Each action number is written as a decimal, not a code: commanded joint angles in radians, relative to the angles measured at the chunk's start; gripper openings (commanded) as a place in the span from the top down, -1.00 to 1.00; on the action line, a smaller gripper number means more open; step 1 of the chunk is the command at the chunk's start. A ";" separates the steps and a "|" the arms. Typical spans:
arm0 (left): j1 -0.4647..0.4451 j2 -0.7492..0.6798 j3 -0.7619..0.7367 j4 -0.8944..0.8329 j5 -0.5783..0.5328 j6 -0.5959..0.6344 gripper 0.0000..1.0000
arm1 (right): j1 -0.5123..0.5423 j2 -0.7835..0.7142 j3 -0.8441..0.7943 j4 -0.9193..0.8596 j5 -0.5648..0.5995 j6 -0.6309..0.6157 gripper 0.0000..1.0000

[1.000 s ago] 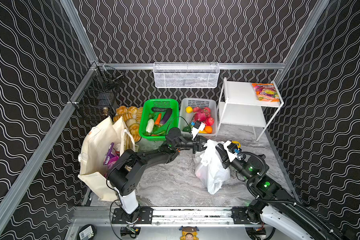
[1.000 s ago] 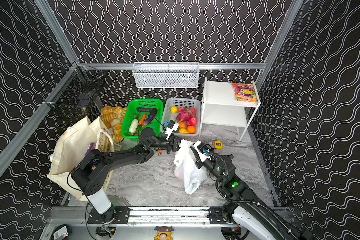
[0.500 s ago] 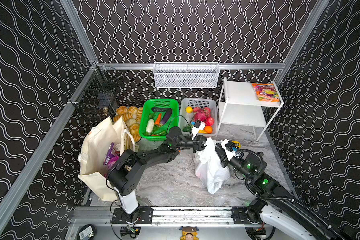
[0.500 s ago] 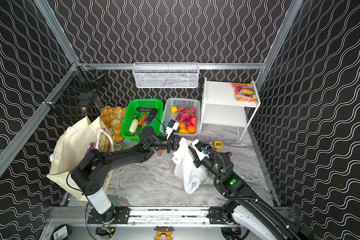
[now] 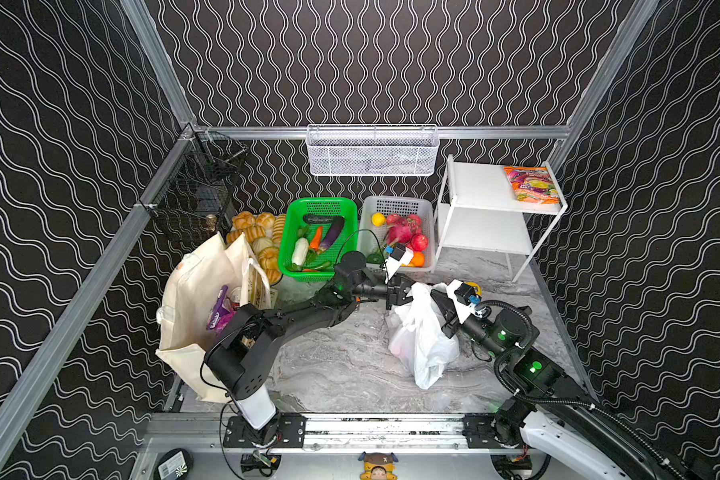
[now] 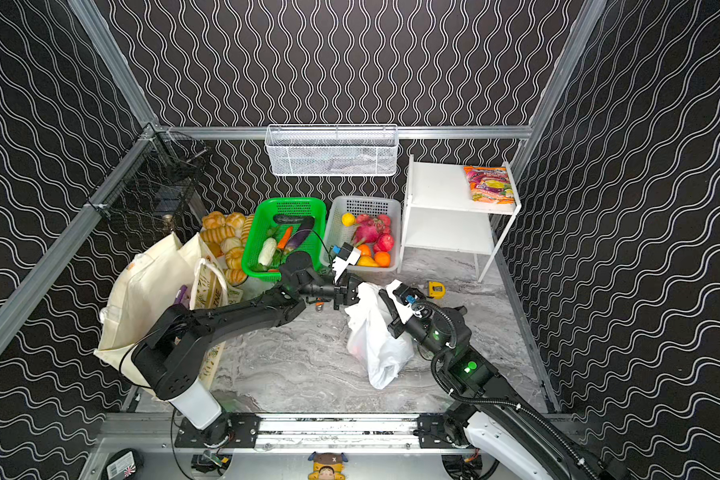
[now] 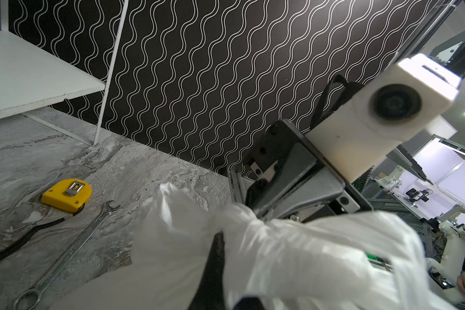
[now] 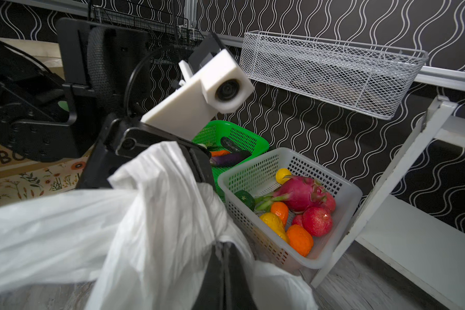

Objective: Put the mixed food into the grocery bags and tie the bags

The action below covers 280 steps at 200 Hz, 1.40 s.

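Marble worktop [image 5: 329, 370], white plastic bag [image 5: 418, 340] mid-right, both arms on its top.
Left jaws and right jaws each clenched on bunched plastic; canvas tote [image 5: 192, 303] left, purple packets [image 5: 219, 316] inside, print partly legible: "BO".

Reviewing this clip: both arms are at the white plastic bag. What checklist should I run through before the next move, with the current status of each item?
1. left gripper shut on the white plastic bag: ok.
2. right gripper shut on the same bag: ok.
3. Knot pulled tight: cannot tell; the plastic only bunches between the grippers.
4. canvas tote upright with purple packets inside: ok.
5. Tote tied: not ok; its mouth stands open.
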 commanded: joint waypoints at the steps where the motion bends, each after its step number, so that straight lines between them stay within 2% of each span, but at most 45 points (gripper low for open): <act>1: 0.008 -0.013 -0.002 0.005 0.022 0.033 0.73 | 0.001 -0.014 -0.007 -0.059 0.039 -0.002 1.00; 20: 0.016 -0.017 -0.002 -0.009 0.024 0.033 0.56 | 0.001 -0.031 -0.013 -0.080 0.061 -0.005 1.00; 53: 0.026 -0.031 -0.006 -0.037 0.018 0.053 0.48 | 0.000 -0.061 -0.018 -0.117 0.087 -0.001 1.00; 77: 0.035 -0.044 -0.011 -0.059 0.016 0.060 0.27 | 0.000 -0.077 -0.017 -0.138 0.099 0.012 1.00; 100: 0.046 -0.109 -0.031 -0.128 -0.046 0.102 0.05 | 0.001 -0.084 -0.021 -0.130 0.105 0.013 1.00; 129: 0.047 -0.212 -0.009 -0.340 -0.133 0.176 -0.09 | 0.000 -0.076 -0.015 -0.122 0.110 0.008 1.00; 154: 0.044 -0.260 0.104 -0.659 -0.255 0.187 -0.18 | 0.001 -0.068 -0.015 -0.104 0.105 0.008 1.00; 182: -0.006 -0.220 0.314 -1.030 -0.320 0.195 -0.27 | 0.000 -0.058 -0.016 -0.090 0.097 0.010 1.00; 206: -0.075 -0.151 0.476 -1.274 -0.400 0.249 -0.48 | 0.002 -0.051 -0.015 -0.078 0.090 0.012 1.00; 244: -0.102 -0.087 0.594 -1.368 -0.405 0.220 -0.72 | 0.002 -0.052 -0.007 -0.083 0.085 0.012 1.00; 280: -0.136 -0.008 0.698 -1.494 -0.403 0.264 -0.74 | 0.002 -0.059 -0.010 -0.073 0.073 0.018 1.00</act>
